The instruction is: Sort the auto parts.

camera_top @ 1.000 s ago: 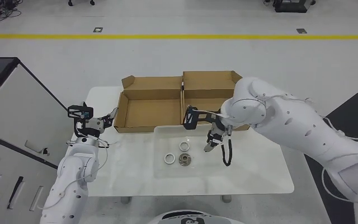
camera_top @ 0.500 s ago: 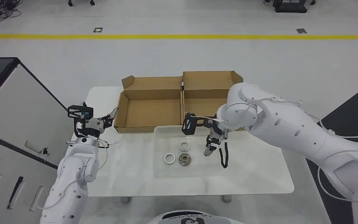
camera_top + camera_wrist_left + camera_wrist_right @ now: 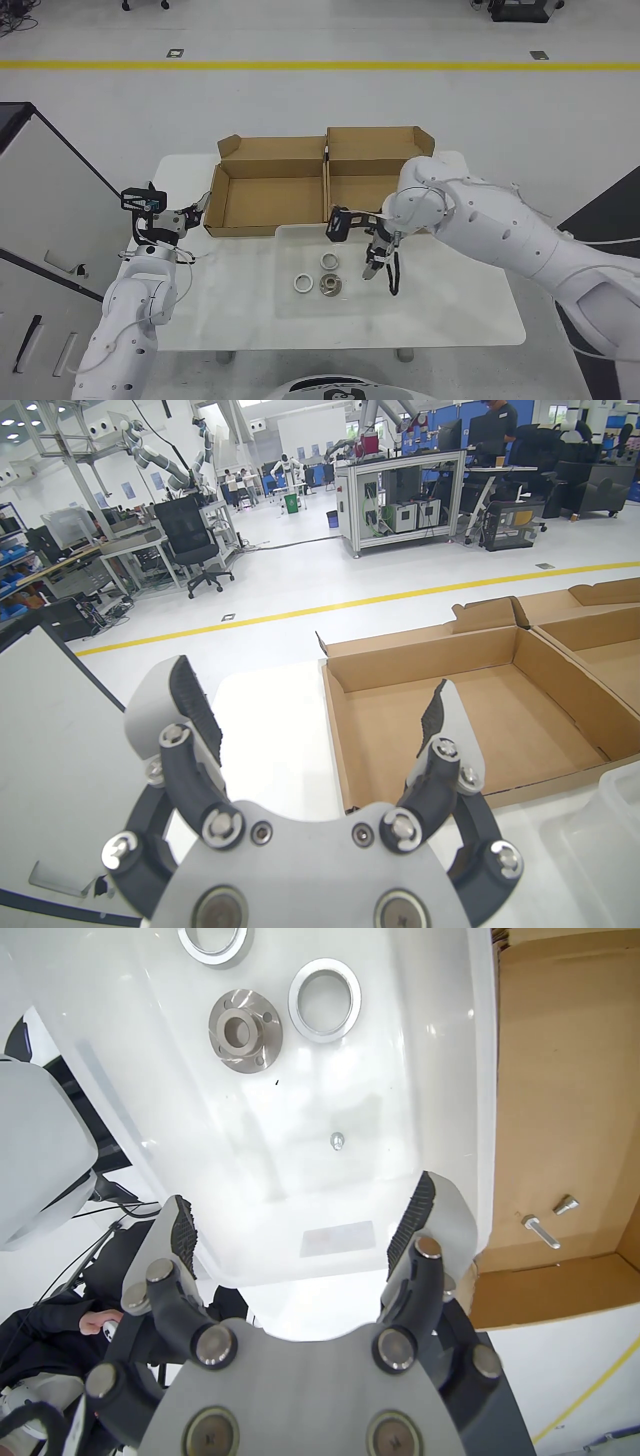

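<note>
Table: the white table (image 3: 450, 310) stood on a pale workshop floor crossed by a yellow line (image 3: 320, 65).
Tray: a clear plastic tray (image 3: 285, 232) (image 3: 450, 1078) lay mid-table, its far edge up against two open cardboard boxes.
Boxes: the left box (image 3: 268, 200) (image 3: 475, 720) and the right box (image 3: 375, 165) (image 3: 550, 1078) sat side by side, touching.
Parts in tray: a metal flange (image 3: 331, 284) (image 3: 245, 1030) lay flat; one ring (image 3: 329, 261) (image 3: 324, 999) lay just beside it on the box side, and a second ring (image 3: 301, 284) (image 3: 216, 943) lay near it toward my left. A small bolt (image 3: 338, 1141) sat apart from them, closer to my right fingers.
Parts in right box: a long bolt (image 3: 540, 1231) and a short bolt (image 3: 565, 1204) lay close together near a corner.
Right gripper: my right gripper (image 3: 372, 268) (image 3: 302, 1198) hung over the tray, to the right of the flange, fingers spread wide and holding nothing.
Left gripper: my left gripper (image 3: 200, 210) (image 3: 310, 677) hung at the table's left edge, just beside the left box, fingers wide apart with nothing between them.
</note>
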